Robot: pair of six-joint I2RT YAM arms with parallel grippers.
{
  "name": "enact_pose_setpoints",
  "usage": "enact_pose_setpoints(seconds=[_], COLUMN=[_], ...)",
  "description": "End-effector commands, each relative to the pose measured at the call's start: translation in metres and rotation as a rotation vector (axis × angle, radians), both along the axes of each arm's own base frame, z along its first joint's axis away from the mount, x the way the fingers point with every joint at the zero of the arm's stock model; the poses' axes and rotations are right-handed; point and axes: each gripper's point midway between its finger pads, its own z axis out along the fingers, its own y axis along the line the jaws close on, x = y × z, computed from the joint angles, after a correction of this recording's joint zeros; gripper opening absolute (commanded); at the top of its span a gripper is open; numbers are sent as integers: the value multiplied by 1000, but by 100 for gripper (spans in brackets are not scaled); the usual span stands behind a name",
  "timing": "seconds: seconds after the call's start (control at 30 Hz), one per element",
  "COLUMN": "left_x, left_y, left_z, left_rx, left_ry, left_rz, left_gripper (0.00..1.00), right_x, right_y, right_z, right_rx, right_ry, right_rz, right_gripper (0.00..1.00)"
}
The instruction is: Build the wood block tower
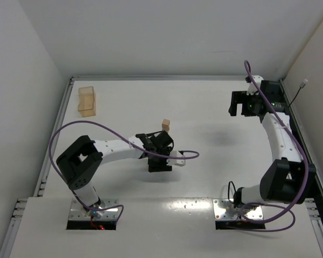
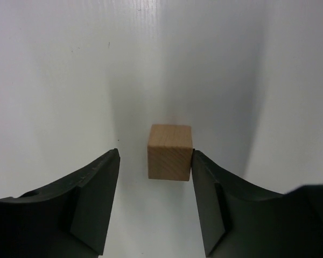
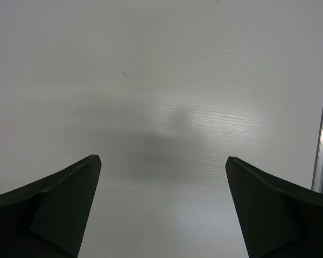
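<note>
Your left hand (image 1: 161, 138) is much the nearer one. The wood block (image 2: 170, 152) stands on the table (image 1: 215, 161) straight ahead of it, at the mouth of the open fingers, but off-centre: it seems to touch the right finger and has a clear gap to the left one. That hand holds nothing, so I judge you should close it where it is. Your right hand (image 3: 161, 158) is spread wide and empty, well apart at the table's far right.
</note>
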Motion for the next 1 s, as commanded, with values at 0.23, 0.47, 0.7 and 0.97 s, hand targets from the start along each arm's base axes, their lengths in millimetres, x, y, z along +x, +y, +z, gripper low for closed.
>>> enact_pose_setpoints(seconds=[0.23,0.47,0.7,0.97], left_x=[5,4,-3,68], left_y=[-11,-32,-55,-44], left_z=[10,73,147,189], left_rx=[-42,-162,-227,-198], left_ry=[6,57,185,155], left_rz=[2,150,186,600], left_gripper=[12,0,0,0], right_x=[11,12,14,14], right_y=[2,7,14,17], right_z=[12,9,10,11], right_rx=[21,49,63,82], right_ry=[-52,-46,-48,-48], right_rz=[12,28,53,60], right_gripper=[100,100,100,100])
